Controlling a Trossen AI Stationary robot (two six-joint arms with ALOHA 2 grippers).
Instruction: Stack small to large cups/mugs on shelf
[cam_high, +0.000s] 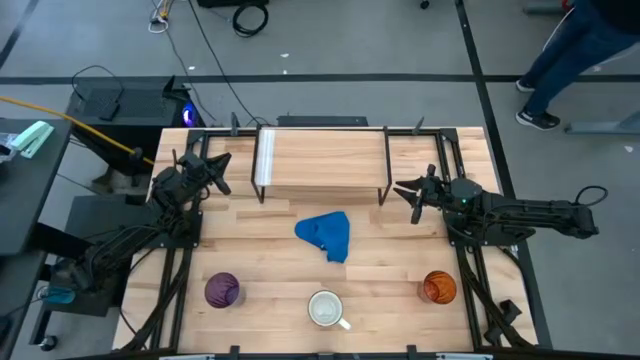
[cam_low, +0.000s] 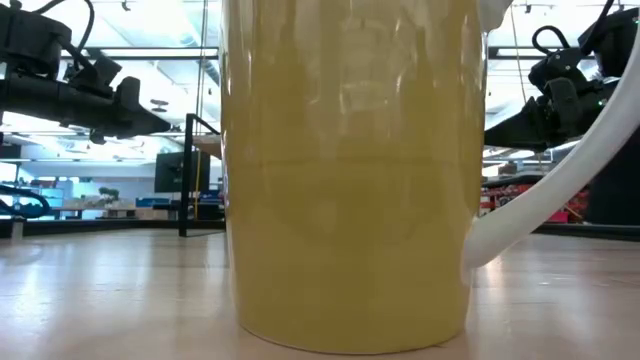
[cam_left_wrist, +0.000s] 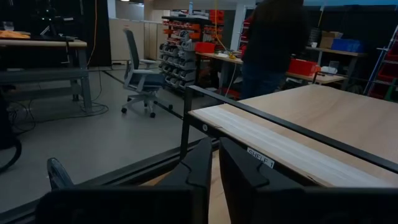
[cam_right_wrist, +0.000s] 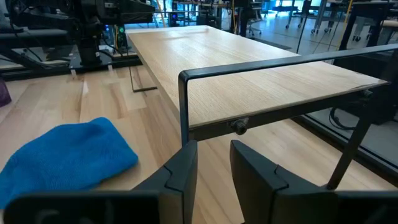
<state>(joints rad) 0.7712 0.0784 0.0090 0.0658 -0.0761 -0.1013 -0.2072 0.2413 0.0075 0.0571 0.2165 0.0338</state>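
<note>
1. Along the surface's (cam_high: 400, 240) near edge stand the purple tumbler (cam_high: 222, 290), white mug (cam_high: 326, 308) and orange cup (cam_high: 439, 288); the shelf (cam_high: 320, 160) sits bare at the far edge.
2. Risk: translucent cups may tip or slip when gripped by the rim; blue cloth (cam_high: 326, 236) lies between cups and shelf and could snag.
3. Left pincer (cam_high: 216, 170) hovers off the shelf's left end, fingers nearly together, holding nothing.
4. Right pincer (cam_high: 414, 194) hovers off the right end, slightly parted, empty.

Low view: white mug (cam_low: 350, 170) sits right at the lens, top cut off by the frame, blocks the shelf, cloth and the other two cups. Person (cam_high: 570, 55) in high view cropped at top edge, legs only. Left wrist view: person (cam_left_wrist: 273, 46) headless at the frame top. Blue cloth (cam_right_wrist: 62, 155) cut at right wrist view's edge.
</note>
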